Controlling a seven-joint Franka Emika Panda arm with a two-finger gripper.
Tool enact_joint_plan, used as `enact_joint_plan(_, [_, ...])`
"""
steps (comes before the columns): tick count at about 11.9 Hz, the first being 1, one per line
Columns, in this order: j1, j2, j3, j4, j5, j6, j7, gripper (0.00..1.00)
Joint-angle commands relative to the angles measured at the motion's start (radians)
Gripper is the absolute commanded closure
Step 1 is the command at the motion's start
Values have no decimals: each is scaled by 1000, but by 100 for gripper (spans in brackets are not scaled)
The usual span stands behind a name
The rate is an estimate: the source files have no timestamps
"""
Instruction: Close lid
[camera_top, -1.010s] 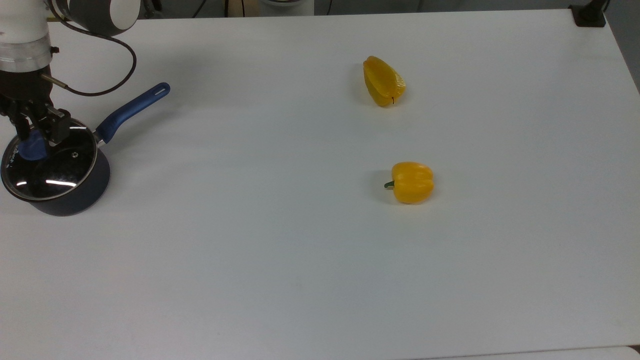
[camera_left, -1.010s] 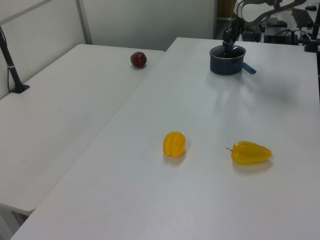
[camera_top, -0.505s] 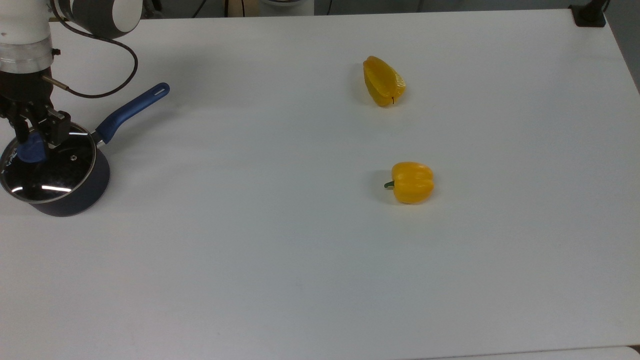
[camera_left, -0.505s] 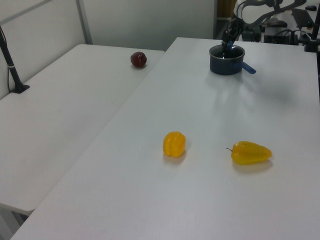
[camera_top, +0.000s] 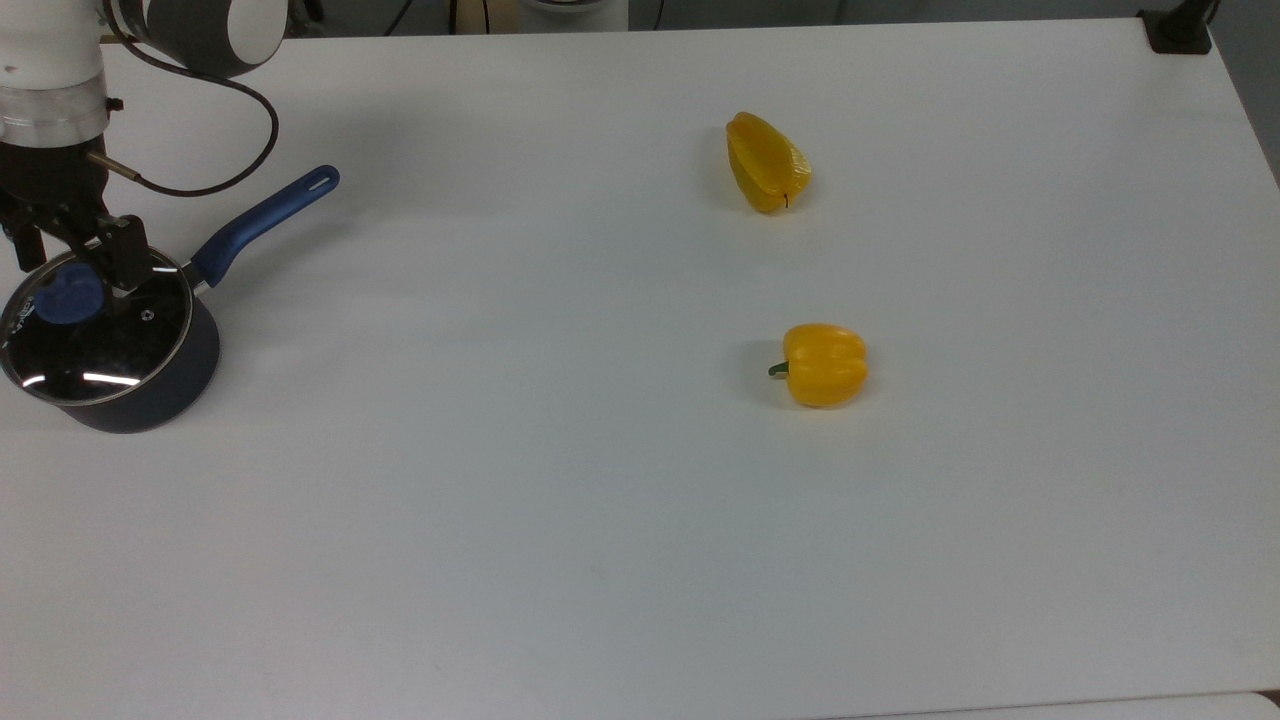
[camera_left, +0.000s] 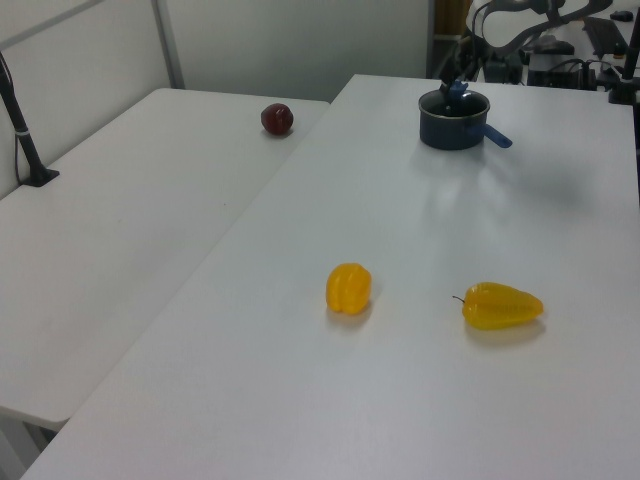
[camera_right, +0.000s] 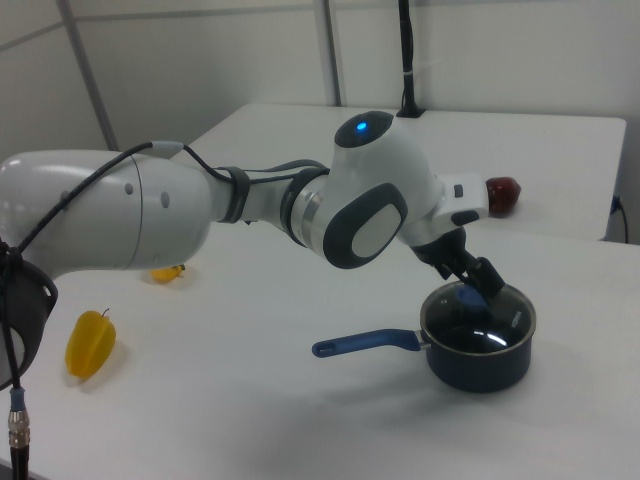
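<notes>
Near the desk's (camera_top: 640, 500) far-left edge in the top view, the lid (camera_top: 95, 335) apparently sits flat on a saucepan (camera_top: 150, 400). Gripper (camera_top: 68, 262) fingers spread apart, straddling its blue knob (camera_top: 68, 295).

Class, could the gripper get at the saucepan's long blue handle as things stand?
Probably yes. The gripper, open, sits over the glass lid resting on the dark saucepan; the blue handle juts out beside it, with nothing lying on it.
</notes>
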Motion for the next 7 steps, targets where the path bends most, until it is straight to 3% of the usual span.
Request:
enact_joint_plan(1, [6, -91, 0, -20, 2, -118, -15, 0])
enact_joint_plan(5, [94, -162, 2, -14, -47, -250, -7, 0])
enact_joint_plan(7, [200, -215, 2, -9, -69, -381, -4, 0])
